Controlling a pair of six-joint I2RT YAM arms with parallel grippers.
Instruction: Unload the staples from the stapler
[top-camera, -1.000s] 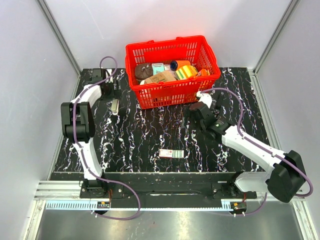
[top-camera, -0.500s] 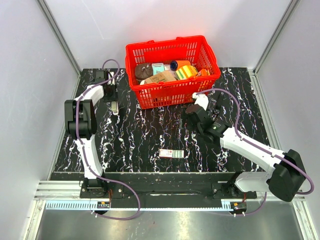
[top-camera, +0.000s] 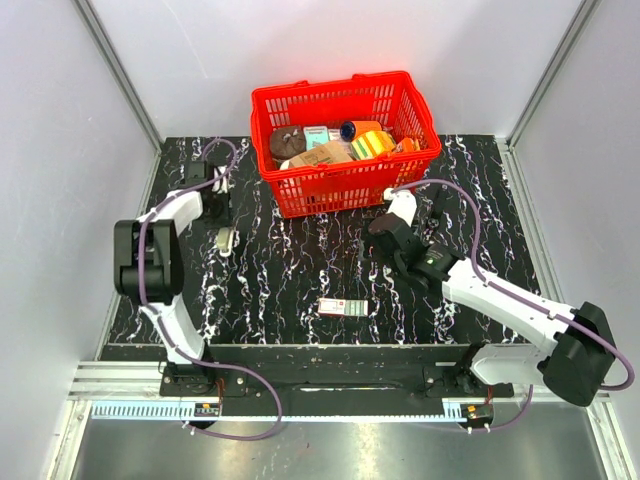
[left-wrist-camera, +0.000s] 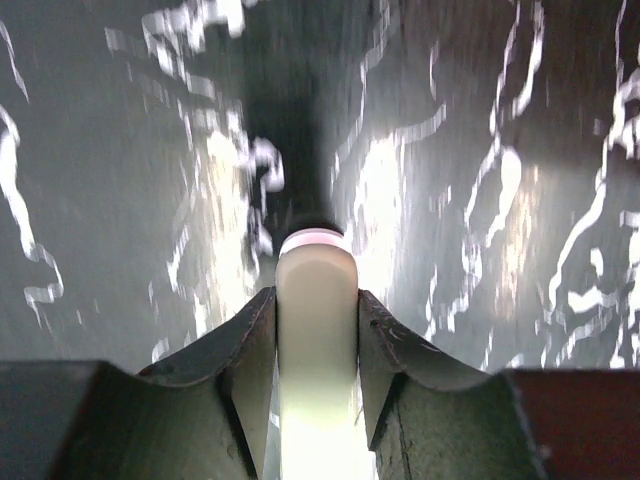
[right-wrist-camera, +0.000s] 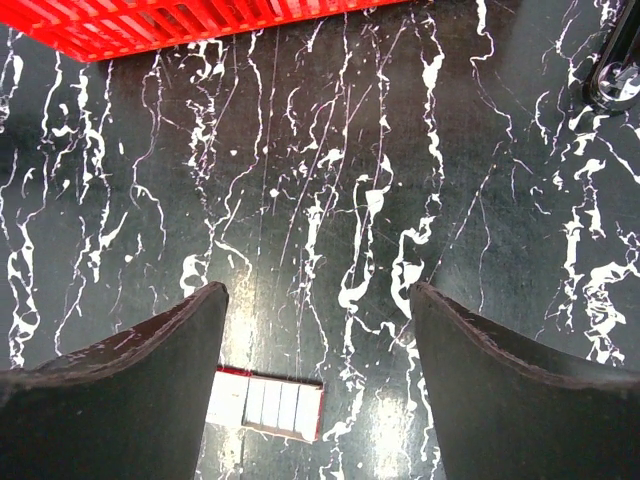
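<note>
The stapler (top-camera: 227, 238) is a cream-white bar on the left of the black marbled table. My left gripper (top-camera: 224, 222) is shut on it. In the left wrist view the stapler (left-wrist-camera: 316, 330) fills the gap between both dark fingers (left-wrist-camera: 240, 345), its rounded end sticking out past them. My right gripper (top-camera: 386, 232) hangs open over the table's middle right with nothing between its fingers (right-wrist-camera: 130, 380). A small red-edged staple box (top-camera: 343, 307) lies near the front; it also shows in the right wrist view (right-wrist-camera: 268, 403), under the open jaws.
A red basket (top-camera: 345, 190) full of groceries stands at the back centre; its rim (right-wrist-camera: 150, 30) shows in the right wrist view. A small dark round-ended object (right-wrist-camera: 615, 82) lies to the right of the right gripper. Grey walls enclose the table.
My left gripper has shut on the stapler and drawn it a little toward the near edge. The right gripper has shifted slightly left and nearer, still open.
</note>
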